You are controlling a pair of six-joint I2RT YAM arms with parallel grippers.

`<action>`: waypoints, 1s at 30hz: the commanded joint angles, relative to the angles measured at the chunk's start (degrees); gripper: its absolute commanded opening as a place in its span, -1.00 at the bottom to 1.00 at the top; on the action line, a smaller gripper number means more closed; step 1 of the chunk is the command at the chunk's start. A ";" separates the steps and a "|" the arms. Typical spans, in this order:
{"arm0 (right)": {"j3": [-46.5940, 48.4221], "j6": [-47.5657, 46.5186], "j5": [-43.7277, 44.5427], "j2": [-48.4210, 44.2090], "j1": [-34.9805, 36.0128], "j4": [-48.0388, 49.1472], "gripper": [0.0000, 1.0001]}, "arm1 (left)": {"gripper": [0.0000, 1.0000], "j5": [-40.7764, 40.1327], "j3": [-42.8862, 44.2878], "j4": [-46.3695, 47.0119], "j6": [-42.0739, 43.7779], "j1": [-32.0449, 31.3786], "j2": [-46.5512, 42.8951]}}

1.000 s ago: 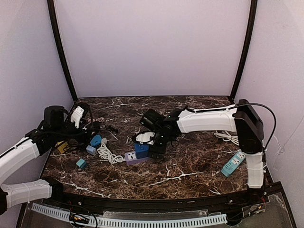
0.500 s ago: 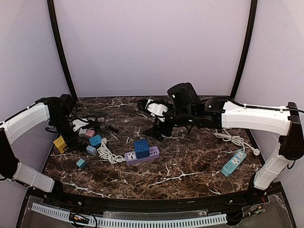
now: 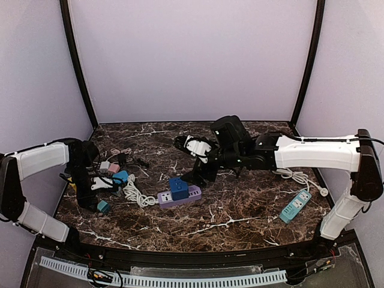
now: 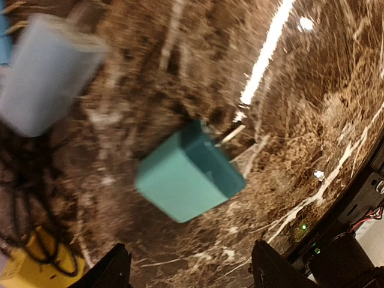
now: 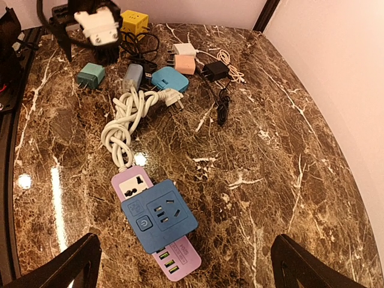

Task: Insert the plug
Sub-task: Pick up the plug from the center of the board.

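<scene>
A purple power strip (image 5: 129,186) lies mid-table with a blue cube adapter (image 5: 159,222) plugged into it; both also show in the top view, the strip (image 3: 193,193) and the cube (image 3: 177,186). My right gripper (image 5: 185,240) hovers above the strip, open and empty; in the top view (image 3: 196,176) it sits just behind the strip. A teal plug (image 4: 189,171) lies on the marble with its prongs out. My left gripper (image 4: 191,246) hangs open right over it, empty; in the top view my left gripper (image 3: 90,197) is beside the teal plug (image 3: 103,206).
A coiled white cord (image 5: 129,117) runs from the strip. Several small adapters lie at the left: light blue (image 5: 133,75), blue (image 5: 170,79), pink (image 5: 185,64), a black charger (image 5: 214,71), a yellow cube (image 5: 134,21). A green-blue power strip (image 3: 295,206) lies at the right.
My right gripper left the blue cube on the strip, pulled up and back, and now hovers near it. My left arm swung forward and down over the teal plug.
</scene>
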 commanded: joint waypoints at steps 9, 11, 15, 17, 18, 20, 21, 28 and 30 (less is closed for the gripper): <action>1.27 2.67 -4.99 2.07 -0.13 1.96 0.97 | 0.42 5.51 -10.14 8.27 36.32 -0.43 -12.92; 0.49 3.25 -4.77 2.00 -0.02 2.29 0.97 | 0.42 10.08 -11.17 10.20 38.58 -0.53 -14.04; 0.68 3.10 -4.59 2.26 0.03 1.56 0.97 | 0.43 14.10 -10.59 10.17 40.88 -0.44 -11.81; 0.69 2.94 -4.85 2.24 0.19 1.51 0.97 | 0.43 13.79 -9.71 9.12 42.19 -0.37 -9.50; 0.59 2.84 -4.97 2.25 0.23 1.58 0.97 | 0.43 13.57 -9.45 8.72 42.63 -0.39 -8.70; 0.34 3.07 -5.15 2.32 0.35 1.60 0.97 | 0.43 13.59 -9.23 9.62 43.81 -0.34 -7.18; 0.24 3.20 -5.17 2.46 0.35 1.60 0.97 | 0.43 13.60 -9.60 10.35 44.44 -0.35 -6.71; -0.49 4.20 -5.72 3.30 0.78 1.61 0.97 | 0.42 9.10 -12.34 16.10 46.54 -0.37 -4.40; -0.36 4.24 -5.77 3.55 0.84 1.60 0.97 | 0.42 8.53 -13.34 17.02 46.39 -0.33 -4.27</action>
